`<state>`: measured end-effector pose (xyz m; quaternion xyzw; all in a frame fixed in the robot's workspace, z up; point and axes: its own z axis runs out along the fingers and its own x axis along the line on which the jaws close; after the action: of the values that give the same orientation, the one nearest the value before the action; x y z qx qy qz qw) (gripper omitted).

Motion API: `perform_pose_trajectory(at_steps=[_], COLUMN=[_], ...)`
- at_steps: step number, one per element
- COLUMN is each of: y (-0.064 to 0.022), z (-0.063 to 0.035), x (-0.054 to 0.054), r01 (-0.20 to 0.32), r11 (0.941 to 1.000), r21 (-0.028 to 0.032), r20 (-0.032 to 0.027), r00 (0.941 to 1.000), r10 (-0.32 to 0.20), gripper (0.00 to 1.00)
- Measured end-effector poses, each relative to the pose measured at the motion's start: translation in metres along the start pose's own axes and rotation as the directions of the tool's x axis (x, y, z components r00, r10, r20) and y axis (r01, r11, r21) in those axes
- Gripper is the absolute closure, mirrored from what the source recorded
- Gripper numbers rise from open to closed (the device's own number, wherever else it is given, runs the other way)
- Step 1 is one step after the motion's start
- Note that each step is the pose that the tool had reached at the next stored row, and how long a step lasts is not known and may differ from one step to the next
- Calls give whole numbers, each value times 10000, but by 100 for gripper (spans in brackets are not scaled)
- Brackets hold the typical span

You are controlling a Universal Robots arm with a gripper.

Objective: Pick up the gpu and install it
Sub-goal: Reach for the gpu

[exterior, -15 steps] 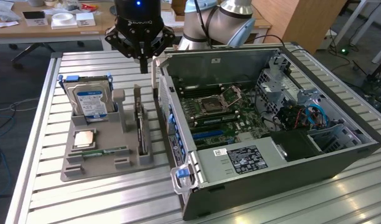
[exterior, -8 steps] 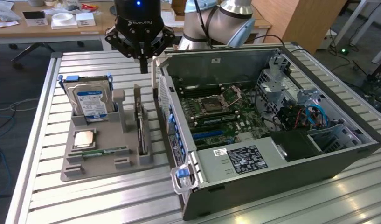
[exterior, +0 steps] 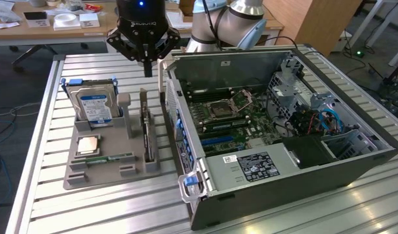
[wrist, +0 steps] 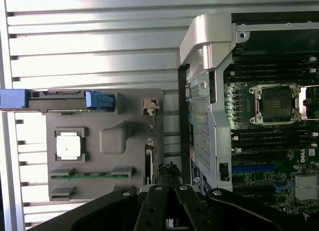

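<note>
While the fingers (exterior: 147,72) hang pressed together and empty over the far end of the grey holder (exterior: 104,170), the gpu (exterior: 147,136) stands on edge in the slot along the holder's side on the exterior view's right. It sits beneath the fingers, with a gap between them. The holder rests on the slatted surface (exterior: 88,207), just beside the open computer case (exterior: 283,165) on the exterior view's right. A hard drive (exterior: 95,105) stands upright at the holder's far left corner.

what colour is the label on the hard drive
The hard drive label is blue and white, best seen in the exterior view.
</note>
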<state>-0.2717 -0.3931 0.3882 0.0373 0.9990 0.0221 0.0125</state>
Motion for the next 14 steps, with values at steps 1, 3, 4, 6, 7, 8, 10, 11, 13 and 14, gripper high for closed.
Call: perform_pose_trajectory(at_steps=[1, 3, 4, 6, 7, 8, 10, 11, 13, 14], y=[0, 0, 0, 0, 0, 0, 0, 0, -1, -2], z=[0, 0, 0, 0, 0, 0, 0, 0, 0, -1], x=[0, 1, 1, 1, 1, 1, 1, 1, 12, 22], r01=[0, -1, -2, -1, -2, -1, -1, -1, -4, -3], r11=[10000, 10000, 10000, 10000, 10000, 10000, 10000, 10000, 10000, 10000], r21=[0, 0, 0, 0, 0, 0, 0, 0, 0, 0], r20=[0, 0, 0, -1, 0, 0, 0, -1, 2, 5], r00=[10000, 10000, 10000, 10000, 10000, 10000, 10000, 10000, 10000, 10000], r10=[0, 1, 2, 1, 2, 1, 1, 1, 4, 3], gripper=[89, 89, 89, 89, 89, 89, 89, 89, 89, 89])
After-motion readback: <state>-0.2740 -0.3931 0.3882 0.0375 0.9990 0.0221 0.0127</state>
